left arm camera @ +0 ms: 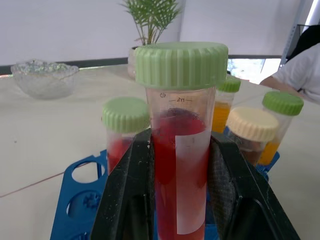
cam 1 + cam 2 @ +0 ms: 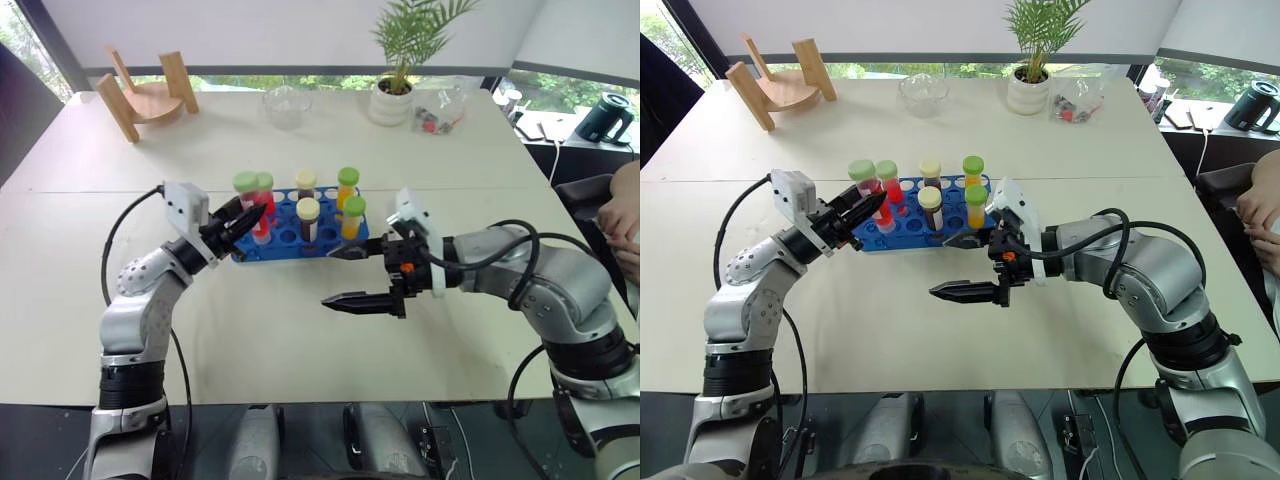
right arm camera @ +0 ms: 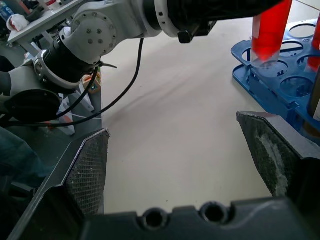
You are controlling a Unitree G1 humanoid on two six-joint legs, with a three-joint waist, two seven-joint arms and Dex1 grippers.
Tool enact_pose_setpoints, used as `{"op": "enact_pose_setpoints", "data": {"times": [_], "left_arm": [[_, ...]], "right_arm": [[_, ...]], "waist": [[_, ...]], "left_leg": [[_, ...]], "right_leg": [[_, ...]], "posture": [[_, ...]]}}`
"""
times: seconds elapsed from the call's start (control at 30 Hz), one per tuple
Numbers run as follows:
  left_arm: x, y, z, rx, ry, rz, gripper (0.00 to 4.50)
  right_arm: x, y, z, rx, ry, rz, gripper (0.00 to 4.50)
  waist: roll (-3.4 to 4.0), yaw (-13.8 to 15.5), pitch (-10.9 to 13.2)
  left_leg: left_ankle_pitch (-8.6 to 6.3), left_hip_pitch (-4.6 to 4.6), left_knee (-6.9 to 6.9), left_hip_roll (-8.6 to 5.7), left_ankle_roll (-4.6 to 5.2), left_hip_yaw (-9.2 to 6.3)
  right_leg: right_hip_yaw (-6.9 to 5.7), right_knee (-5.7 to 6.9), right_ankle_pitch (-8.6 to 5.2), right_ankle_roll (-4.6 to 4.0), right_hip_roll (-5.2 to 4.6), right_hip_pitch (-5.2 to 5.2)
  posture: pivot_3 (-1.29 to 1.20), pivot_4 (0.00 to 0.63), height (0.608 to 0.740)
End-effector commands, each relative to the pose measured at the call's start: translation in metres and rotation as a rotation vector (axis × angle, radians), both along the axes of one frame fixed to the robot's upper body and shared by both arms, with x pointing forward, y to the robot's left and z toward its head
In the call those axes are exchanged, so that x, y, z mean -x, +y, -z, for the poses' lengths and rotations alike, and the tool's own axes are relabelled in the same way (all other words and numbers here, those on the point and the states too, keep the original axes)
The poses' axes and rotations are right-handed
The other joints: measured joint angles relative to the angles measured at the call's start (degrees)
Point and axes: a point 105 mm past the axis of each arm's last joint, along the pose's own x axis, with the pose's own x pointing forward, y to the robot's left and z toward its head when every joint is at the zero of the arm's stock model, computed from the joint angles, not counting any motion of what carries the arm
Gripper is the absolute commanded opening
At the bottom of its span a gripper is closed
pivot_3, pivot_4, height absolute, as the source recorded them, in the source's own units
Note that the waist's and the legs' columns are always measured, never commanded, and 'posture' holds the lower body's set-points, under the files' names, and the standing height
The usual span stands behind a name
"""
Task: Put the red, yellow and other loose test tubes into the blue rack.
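Observation:
My left gripper is shut on a red test tube with a green cap, held upright over the left end of the blue rack. In the right wrist view the red tube's rounded tip hangs right at a corner hole of the rack. Several capped tubes stand in the rack: another red one, yellow ones and cream-capped dark ones. My right gripper hovers open just in front of the rack's right half, pointing left, with nothing between its fingers.
At the table's back stand a wooden holder, a glass bowl, a potted plant and a clear bag. A black kettle sits on a side surface. A person's hand shows at the right edge.

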Motion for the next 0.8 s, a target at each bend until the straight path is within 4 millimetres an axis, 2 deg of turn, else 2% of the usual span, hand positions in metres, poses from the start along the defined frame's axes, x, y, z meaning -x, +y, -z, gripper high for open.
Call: {"op": "enact_pose_setpoints", "data": {"times": [0.03,0.4,0.8], "left_arm": [[0.001,-0.003,-0.003,-0.023,-0.043,0.010,0.86],[-0.011,-0.015,0.013,-0.079,-0.045,0.023,0.86],[-0.002,-0.017,0.019,-0.129,-0.048,0.048,0.86]], "right_arm": [[0.001,0.001,-0.010,-0.022,-0.045,0.001,4.50],[0.002,0.002,-0.010,-0.041,-0.051,0.025,4.50],[0.002,0.003,-0.010,-0.049,-0.050,0.033,4.50]], "waist": [[0.00,0.0,0.0],[0.00,0.1,0.0],[0.01,0.0,0.0]], "left_leg": [[0.00,0.00,0.00,0.00,0.00,0.00],[-0.01,0.00,-0.01,-0.01,0.00,0.00],[-0.01,0.01,-0.05,0.00,0.01,0.00]], "right_leg": [[0.00,-0.01,0.00,0.00,0.00,0.00],[0.00,-0.06,0.00,0.00,-0.01,0.01],[0.00,-0.07,-0.01,0.00,-0.01,0.01]], "posture": [[0.00,0.150,0.740],[0.00,0.150,0.740],[0.00,0.150,0.740]]}}
